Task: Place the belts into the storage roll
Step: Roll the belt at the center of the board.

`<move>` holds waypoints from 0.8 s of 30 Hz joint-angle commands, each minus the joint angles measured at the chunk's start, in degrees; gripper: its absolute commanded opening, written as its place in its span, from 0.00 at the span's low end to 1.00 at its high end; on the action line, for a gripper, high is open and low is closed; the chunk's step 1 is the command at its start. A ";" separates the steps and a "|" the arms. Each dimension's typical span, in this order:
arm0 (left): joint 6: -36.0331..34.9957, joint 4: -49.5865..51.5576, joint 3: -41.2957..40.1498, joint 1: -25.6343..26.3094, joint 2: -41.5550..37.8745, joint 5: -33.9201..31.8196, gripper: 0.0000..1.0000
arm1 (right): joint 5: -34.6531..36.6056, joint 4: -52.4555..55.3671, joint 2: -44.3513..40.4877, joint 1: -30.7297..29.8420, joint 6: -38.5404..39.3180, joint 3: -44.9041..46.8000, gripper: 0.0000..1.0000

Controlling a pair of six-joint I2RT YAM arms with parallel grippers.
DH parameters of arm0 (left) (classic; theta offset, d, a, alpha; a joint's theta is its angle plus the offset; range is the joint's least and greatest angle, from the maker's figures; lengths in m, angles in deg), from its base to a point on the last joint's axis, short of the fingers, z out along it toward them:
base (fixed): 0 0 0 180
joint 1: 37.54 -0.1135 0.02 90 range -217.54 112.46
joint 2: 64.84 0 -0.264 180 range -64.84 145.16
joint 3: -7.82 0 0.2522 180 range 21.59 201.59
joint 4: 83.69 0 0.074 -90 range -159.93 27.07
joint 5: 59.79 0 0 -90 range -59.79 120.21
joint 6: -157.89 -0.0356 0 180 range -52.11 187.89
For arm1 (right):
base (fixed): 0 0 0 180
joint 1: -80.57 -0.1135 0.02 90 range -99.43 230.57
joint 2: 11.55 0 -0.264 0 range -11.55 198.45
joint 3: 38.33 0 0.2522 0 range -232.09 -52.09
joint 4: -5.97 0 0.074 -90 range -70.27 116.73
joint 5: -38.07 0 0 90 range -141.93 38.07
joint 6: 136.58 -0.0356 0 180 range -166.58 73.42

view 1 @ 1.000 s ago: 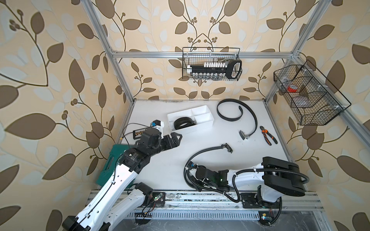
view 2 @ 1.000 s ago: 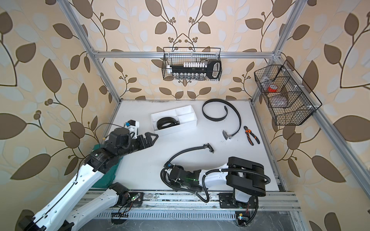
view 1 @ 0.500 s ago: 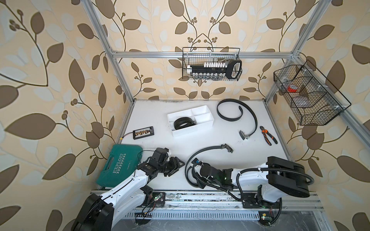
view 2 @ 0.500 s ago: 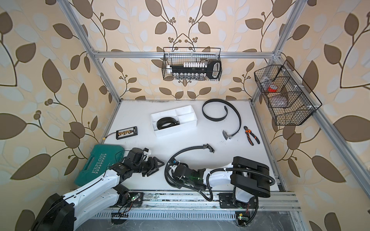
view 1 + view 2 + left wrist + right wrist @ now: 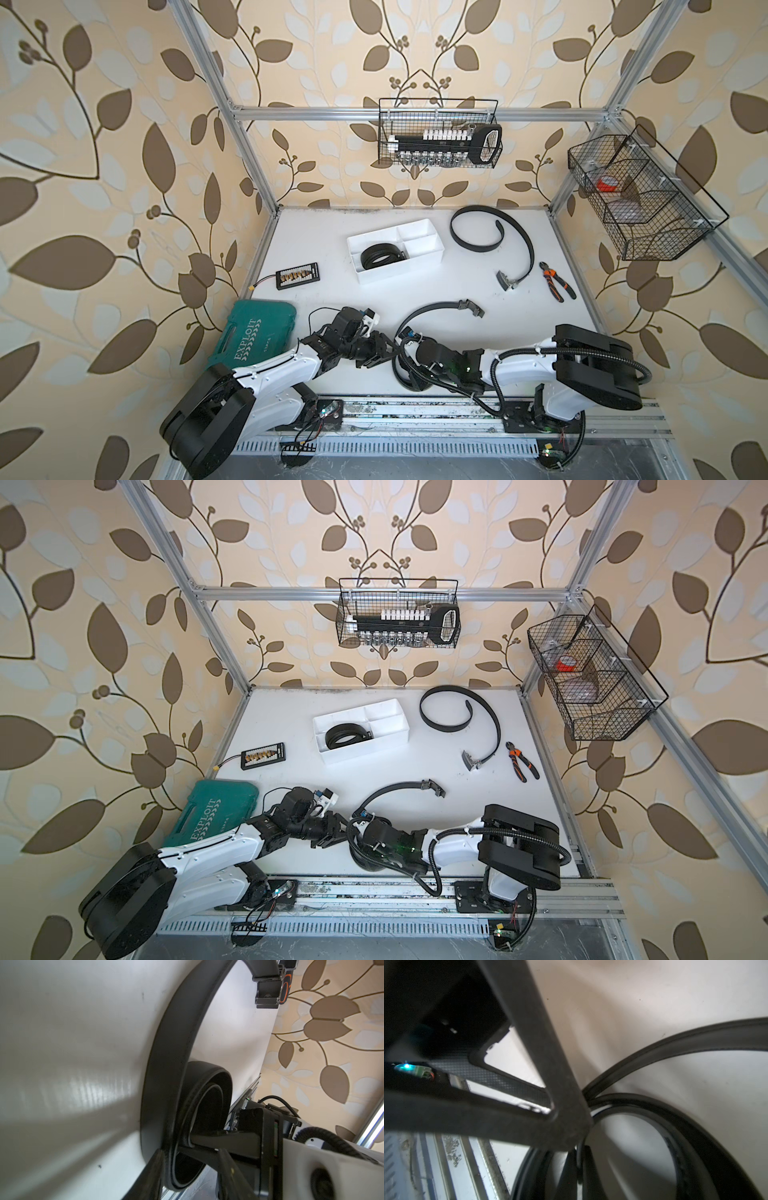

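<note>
The right gripper (image 5: 571,1130) pinches the half-rolled belt (image 5: 166,1043) near the table's (image 5: 332,299) front edge, its coil standing between the left gripper's (image 5: 388,353) part-open fingers, with the tray (image 5: 399,270) well behind.

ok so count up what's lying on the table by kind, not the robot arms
belts: 3 (coiled in the white tray, loose at the back, half rolled at the front)
white tray: 1
pliers: 1
green tool case: 1
small black board: 1
total: 7
</note>
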State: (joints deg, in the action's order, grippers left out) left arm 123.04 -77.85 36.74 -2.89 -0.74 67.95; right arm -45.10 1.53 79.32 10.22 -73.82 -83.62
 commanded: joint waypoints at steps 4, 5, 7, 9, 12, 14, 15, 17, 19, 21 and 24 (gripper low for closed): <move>-3.98 -3.67 2.50 2.37 5.49 2.26 0.41 | -2.62 -1.36 0.71 0.28 0.26 1.21 0.02; -4.18 -3.67 3.03 2.72 6.31 2.03 0.41 | -2.99 -1.56 0.83 0.26 0.40 1.21 0.02; -4.27 -4.43 3.71 3.19 7.91 1.82 0.41 | -3.70 -1.75 1.02 0.15 0.66 1.09 0.02; -4.27 -5.39 4.37 3.59 9.55 1.82 0.41 | -4.12 -1.90 1.20 0.17 0.81 0.99 0.02; -3.94 -6.12 4.68 4.17 11.03 0.74 0.40 | -4.50 -2.02 1.00 0.10 0.95 1.03 0.02; -3.68 -6.68 4.66 4.28 11.38 0.05 0.40 | -4.71 -1.78 0.95 0.04 1.02 1.12 0.02; -3.46 -7.30 4.44 4.32 11.40 -0.16 0.39 | -4.92 -1.73 0.95 -0.05 1.01 1.17 0.02; -3.31 -7.46 4.36 4.38 11.29 -0.68 0.36 | -5.30 -1.60 0.81 -0.33 1.34 1.14 0.02; -2.94 -8.50 4.02 4.52 11.11 -1.00 0.36 | -5.59 -1.11 0.80 -0.61 1.47 0.97 0.02; -2.44 -9.74 3.35 4.47 10.47 -1.17 0.37 | -5.36 -0.71 0.71 -0.75 1.12 0.94 0.02; -1.79 -11.58 2.18 4.48 8.86 -1.50 0.42 | -4.29 -0.35 0.50 -0.73 0.59 1.21 0.02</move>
State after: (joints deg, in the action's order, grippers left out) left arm 121.14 -81.63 39.19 0.72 9.99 67.08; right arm -47.15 1.18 79.36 10.46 -73.58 -83.21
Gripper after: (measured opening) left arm 0.406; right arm 0.049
